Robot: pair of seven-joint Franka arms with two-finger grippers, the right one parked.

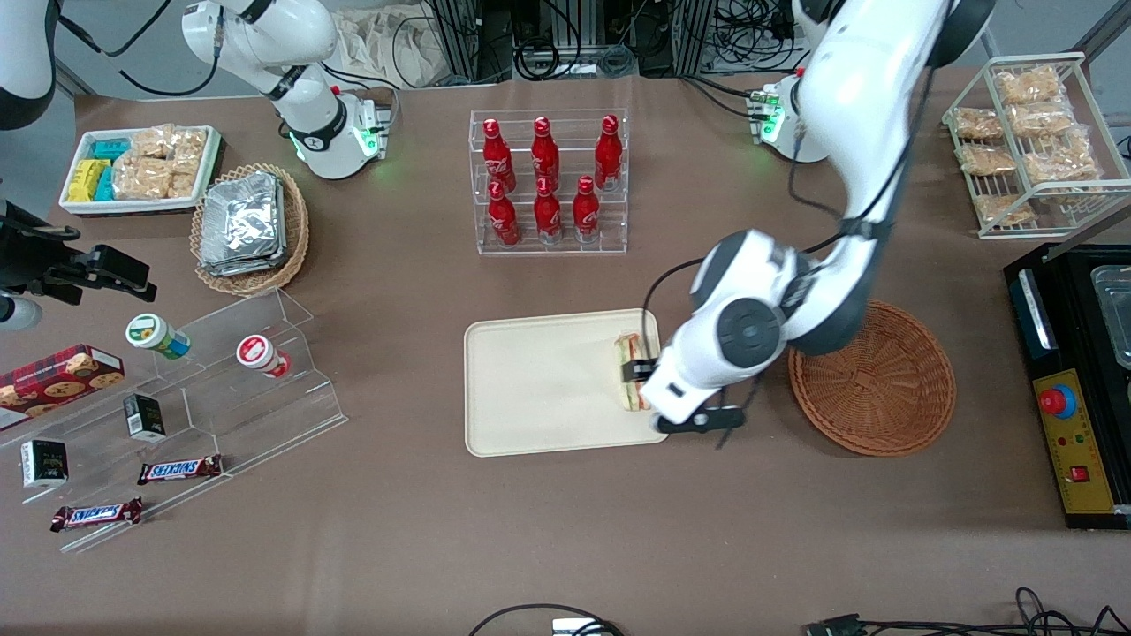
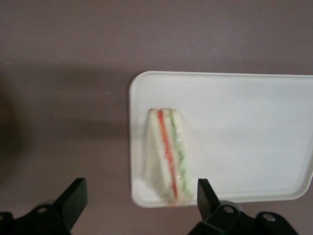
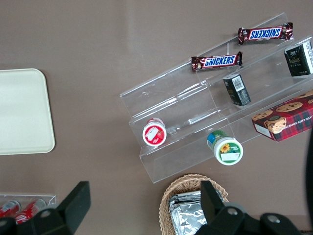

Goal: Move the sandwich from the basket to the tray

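Pale bread in clear wrap: the sandwich (image 2: 167, 154) stands upright on the tray (image 1: 530, 389), at its 3 o'clock edge seen from the front, basket (image 1: 884, 389) empty. We judge it light, soft, crushable, wrap slippery; best pinched gently across the flat bread faces. Gripper (image 2: 139, 196) hovers above, jaws spread wide, holding nothing. The wrist view shows this gap; in the front view the arm hides it.
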